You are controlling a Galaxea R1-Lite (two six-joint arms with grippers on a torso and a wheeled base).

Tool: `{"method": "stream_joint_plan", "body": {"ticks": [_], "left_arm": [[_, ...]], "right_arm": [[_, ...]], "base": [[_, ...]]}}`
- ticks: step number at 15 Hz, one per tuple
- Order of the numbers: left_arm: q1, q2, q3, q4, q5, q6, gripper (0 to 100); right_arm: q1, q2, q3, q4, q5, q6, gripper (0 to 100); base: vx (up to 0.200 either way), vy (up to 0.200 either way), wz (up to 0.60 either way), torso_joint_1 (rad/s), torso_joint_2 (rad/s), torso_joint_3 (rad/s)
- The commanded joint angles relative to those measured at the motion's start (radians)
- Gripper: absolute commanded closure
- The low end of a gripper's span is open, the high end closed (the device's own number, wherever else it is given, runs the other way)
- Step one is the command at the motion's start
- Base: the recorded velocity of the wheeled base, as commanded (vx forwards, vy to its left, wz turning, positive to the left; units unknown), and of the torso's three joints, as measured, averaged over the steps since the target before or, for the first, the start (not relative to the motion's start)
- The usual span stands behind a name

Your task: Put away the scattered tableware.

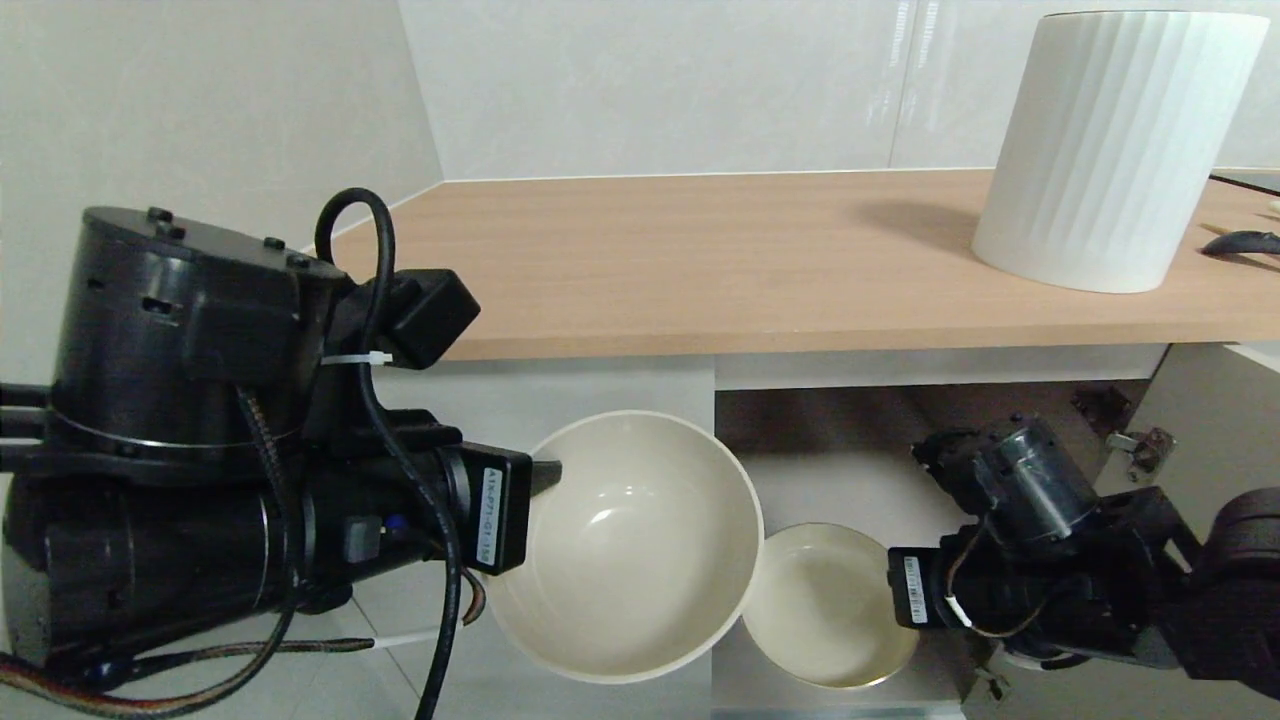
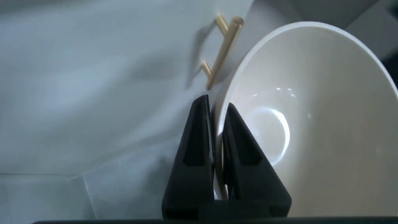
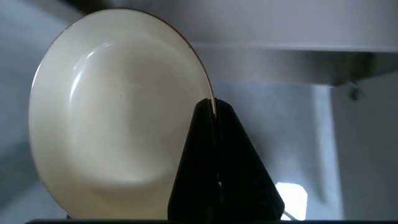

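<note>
- Left gripper [image 1: 545,476] is closest, with its jaws pinched narrow on the rim of the big bowl [image 1: 625,545]: one finger inside the wall, one outside.
- Big bowl is cream, deep and round, so it has no real long axis. Its mouth faces up toward the head camera, tipped a bit. It hangs in the air in front of the white cabinet door [image 1: 560,390], below the counter edge, gripped on the side toward the robot's left.
- Small dish [image 1: 825,605] is right beside it, shallow and cream with a thin brownish edge, mouth up too. In the head view the bowl's rim overlaps the dish's rim, and I can't tell if they touch.
- Right gripper [image 1: 893,572] is clamped tight on the dish's rim, on the side toward the robot's right. The dish sits in front of the open cabinet bay [image 1: 850,450]; can't tell if it rests on anything.
- Both grippers carry a white sticker with small print.
- Door handle [image 2: 221,50] is a gold-coloured bar, just beyond the bowl's rim.
- Wooden counter [image 1: 750,260] is above, with a tall white ribbed tub [image 1: 1110,150] at its right end and a small dark thing [image 1: 1240,242] just beside that.
- Metal hinge [image 1: 1145,440] is on the cabinet's right side.
</note>
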Motion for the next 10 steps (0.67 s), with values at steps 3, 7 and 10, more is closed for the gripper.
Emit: {"method": "stream_joint_plan", "body": {"ticks": [3,7,10], "left_arm": [[-0.022,0.048,0.040,-0.003,-0.002,-0.001,100],[-0.024,0.055,0.040,-0.014,0.000,-0.001,100],[-0.024,0.051,0.040,-0.020,0.000,-0.001,100]], "right_arm": [[-0.032,0.235,0.084,-0.266,-0.008,0.021,100],[-0.120,0.324,0.097,-0.418,-0.010,0.020,100],[-0.166,0.389,0.090,-0.501,-0.010,0.020,100]], "base": [[0.000,0.000,0.00,0.000,0.00,0.000],[0.000,0.000,0.00,0.000,0.00,0.000],[0.000,0.000,0.00,0.000,0.00,0.000]]}}
